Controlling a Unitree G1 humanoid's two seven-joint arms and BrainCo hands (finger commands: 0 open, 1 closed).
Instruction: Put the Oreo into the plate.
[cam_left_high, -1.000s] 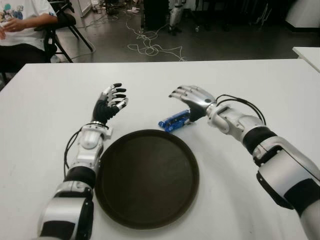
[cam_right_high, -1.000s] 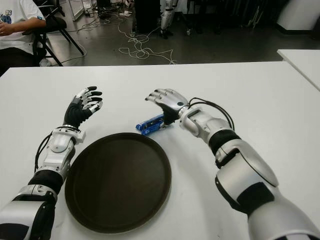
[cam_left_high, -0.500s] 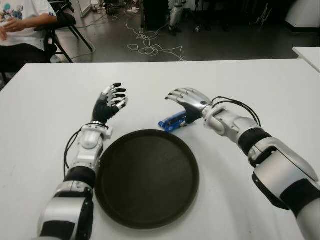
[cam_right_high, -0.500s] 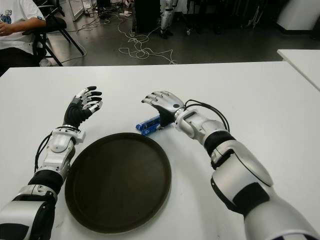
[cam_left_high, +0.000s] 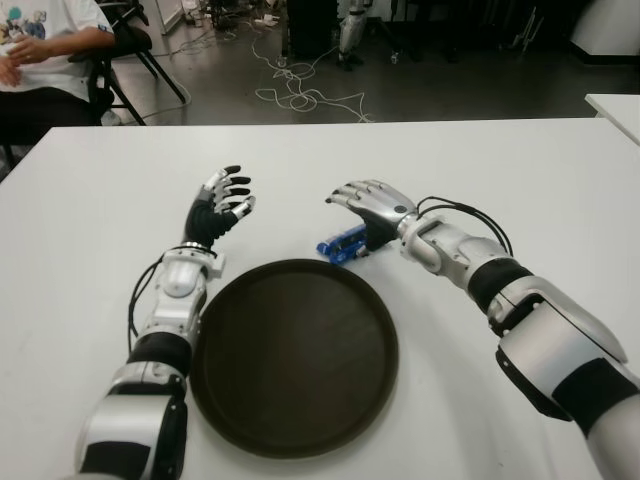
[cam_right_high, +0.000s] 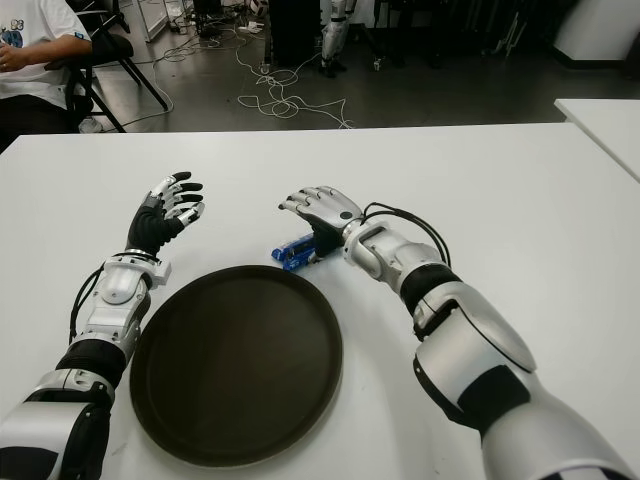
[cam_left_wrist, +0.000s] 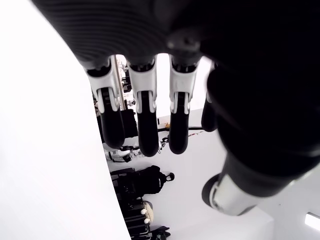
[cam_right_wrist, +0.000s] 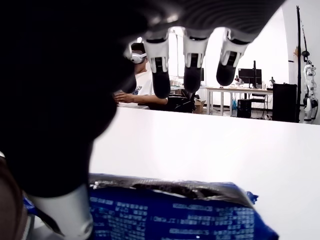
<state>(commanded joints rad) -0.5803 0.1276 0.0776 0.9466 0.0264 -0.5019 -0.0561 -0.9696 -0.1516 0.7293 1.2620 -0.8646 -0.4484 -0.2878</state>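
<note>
Oreo (cam_left_high: 341, 244) packet under open right robot hand (cam_left_high: 367, 202)

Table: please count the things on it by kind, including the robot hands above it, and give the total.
Oreo pack: 1
Plate: 1
Robot hands: 2, left hand and right hand
Total: 4
</note>
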